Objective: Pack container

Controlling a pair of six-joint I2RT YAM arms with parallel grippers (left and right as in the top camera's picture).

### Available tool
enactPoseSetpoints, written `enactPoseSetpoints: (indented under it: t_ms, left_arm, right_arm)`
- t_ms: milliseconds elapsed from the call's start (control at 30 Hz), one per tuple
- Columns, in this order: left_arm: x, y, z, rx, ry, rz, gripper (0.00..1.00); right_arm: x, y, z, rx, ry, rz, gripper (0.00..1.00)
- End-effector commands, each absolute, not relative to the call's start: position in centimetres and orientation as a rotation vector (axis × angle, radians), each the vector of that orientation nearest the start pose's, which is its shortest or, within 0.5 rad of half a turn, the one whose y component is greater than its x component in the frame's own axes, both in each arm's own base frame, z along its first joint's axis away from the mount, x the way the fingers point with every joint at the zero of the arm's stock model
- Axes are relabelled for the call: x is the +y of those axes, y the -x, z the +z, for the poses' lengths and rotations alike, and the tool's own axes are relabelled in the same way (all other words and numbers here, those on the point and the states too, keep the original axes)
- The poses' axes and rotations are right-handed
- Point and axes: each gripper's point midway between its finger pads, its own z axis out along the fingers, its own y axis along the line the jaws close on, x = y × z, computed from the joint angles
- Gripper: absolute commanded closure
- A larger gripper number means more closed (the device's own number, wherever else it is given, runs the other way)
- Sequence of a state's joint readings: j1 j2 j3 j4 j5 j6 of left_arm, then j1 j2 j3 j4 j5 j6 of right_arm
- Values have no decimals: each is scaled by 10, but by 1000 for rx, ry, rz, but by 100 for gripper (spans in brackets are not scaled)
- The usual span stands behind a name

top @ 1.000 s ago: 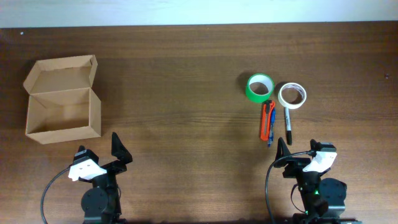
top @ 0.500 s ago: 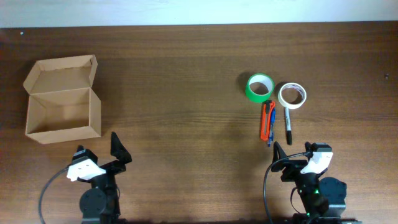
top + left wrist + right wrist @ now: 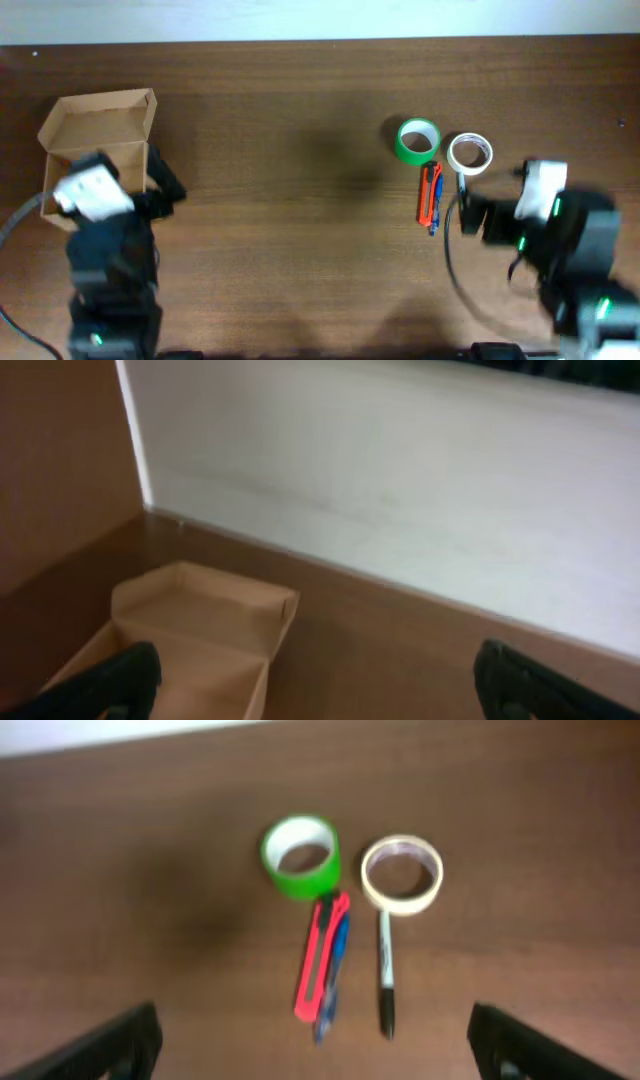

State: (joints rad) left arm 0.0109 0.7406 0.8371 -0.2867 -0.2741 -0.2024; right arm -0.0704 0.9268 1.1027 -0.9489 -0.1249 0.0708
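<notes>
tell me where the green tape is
Overhead, the green tape lies right of centre, just left of the white tape, with the red cutter directly below it in frame.

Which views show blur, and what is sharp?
Overhead: left arm and right arm motion-smeared; box, green tape and cutter sharp. Left wrist: soft all over, box edges fuzzy. Right wrist: mildly soft, items readable.

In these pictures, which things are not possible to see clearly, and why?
Inside of the container: overhead, the left arm covers its front; left wrist, the bottom edge cuts it.
Black marker: overhead, the right arm hides most of it.
Blue pen: right wrist, blurred, partly under the orange cutter.
</notes>
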Motion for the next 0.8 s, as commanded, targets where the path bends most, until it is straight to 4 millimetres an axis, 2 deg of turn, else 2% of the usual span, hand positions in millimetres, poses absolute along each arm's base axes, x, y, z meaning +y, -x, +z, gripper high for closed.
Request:
enactPoseSetpoints:
  t_ms: [0,67,133,267,333,467,600,767]
  left_arm:
    - [52,-312,359,1783,375,135,0]
    - [52,-316,359,1887,375,155,0]
    - [52,-317,349,2023,373,181,0]
    - [46,-310,317,2284,352,197,0]
    - [46,-312,301,2353,351,211,0]
    - [30,-318,270,2488,314,115,0]
    - [38,-329,244,2571,338,148,0]
    - [54,-341,194,2727,409,176,0]
  right_arm:
    - [-13,-301,294,2390,-140,107,1]
    - [-20,-315,309,2436,-169,98,1]
    - [-24,-332,324,2455,-179,98,1]
    - [-28,-357,331,2492,-186,101,1]
    - [-29,-366,326,2503,-187,102,1]
    - [-30,-374,309,2556,-200,108,1]
    - [-30,-377,288,2630,-247,124,1]
    - [-31,-383,267,2692,-290,137,1]
